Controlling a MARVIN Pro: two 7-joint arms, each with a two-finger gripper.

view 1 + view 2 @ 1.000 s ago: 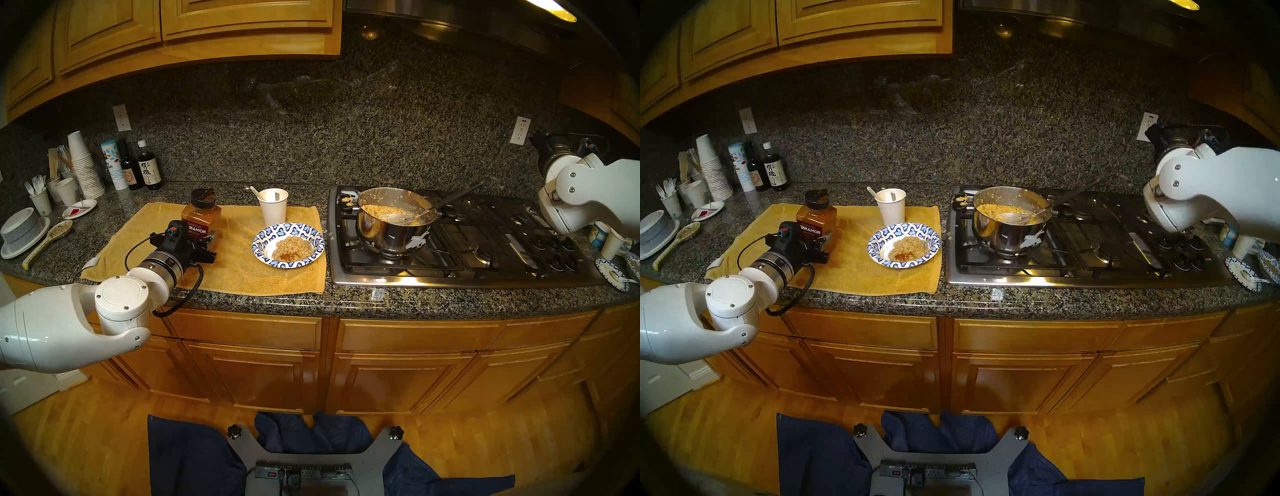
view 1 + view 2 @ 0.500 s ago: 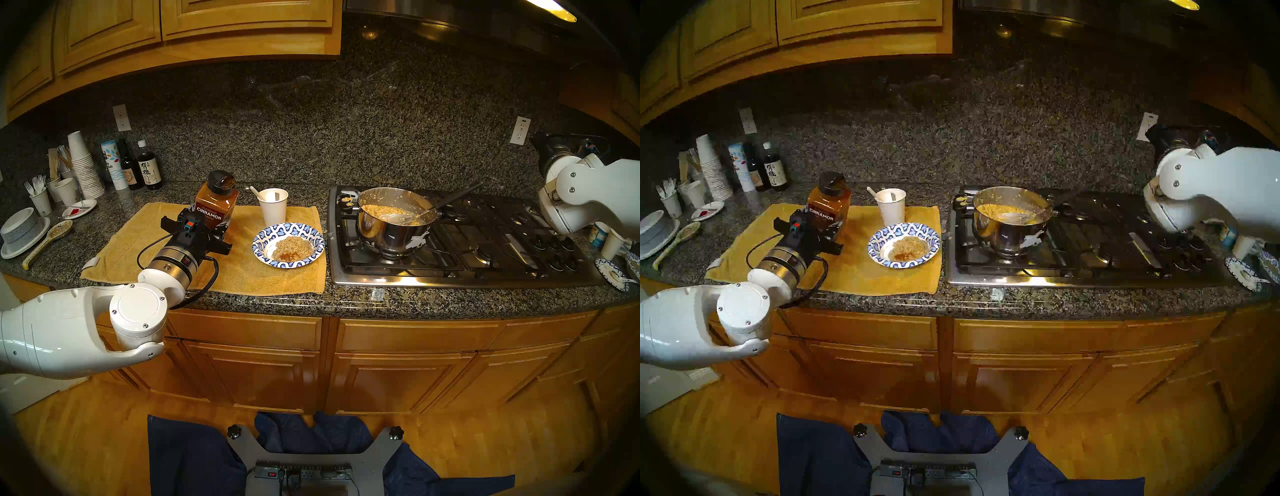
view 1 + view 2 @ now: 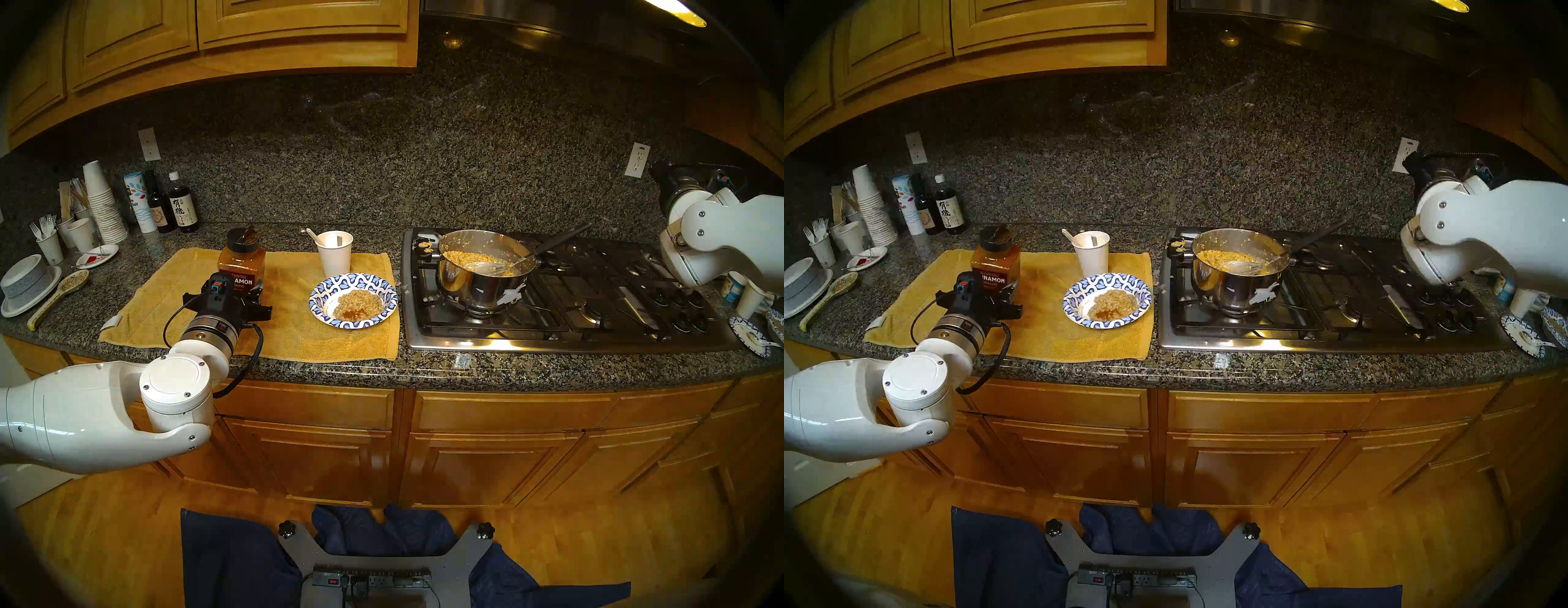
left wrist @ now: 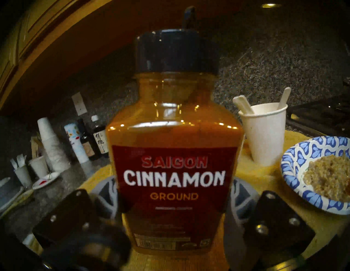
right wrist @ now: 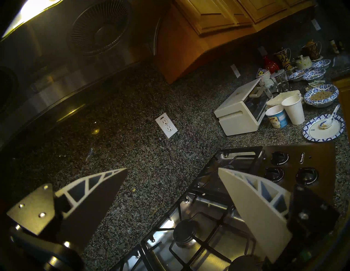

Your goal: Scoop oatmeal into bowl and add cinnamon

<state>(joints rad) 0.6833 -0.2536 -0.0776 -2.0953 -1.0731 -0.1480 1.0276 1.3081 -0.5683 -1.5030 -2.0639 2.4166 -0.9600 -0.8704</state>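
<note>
Cinnamon [image 3: 241,263] stands upright in its clear jar over the yellow towel [image 3: 292,331] on the granite bench [image 3: 466,365], with the left tool [image 3: 250,295] clamped around the lower part of the jar; in the left wrist view the jar [image 4: 173,151] fills the middle, a finger on each side of its red label, and its black flip cap stands open at the top. Whether the jar's base rests on the towel or hangs just above it cannot be told. To the jar's right on the same towel sits the blue-and-white paper bowl [image 3: 353,300], holding a mound of oatmeal [image 3: 358,305] with a brown patch at its near edge. Behind the bowl stands a white paper cup [image 3: 335,254]. More oatmeal lies in the steel pot [image 3: 483,271] on the stove [image 3: 572,314], a ladle resting inside. The right tool [image 5: 172,173] is held high over the stove's right end near the wall outlet [image 5: 166,127], its two fingers spread wide with nothing between them.
</note>
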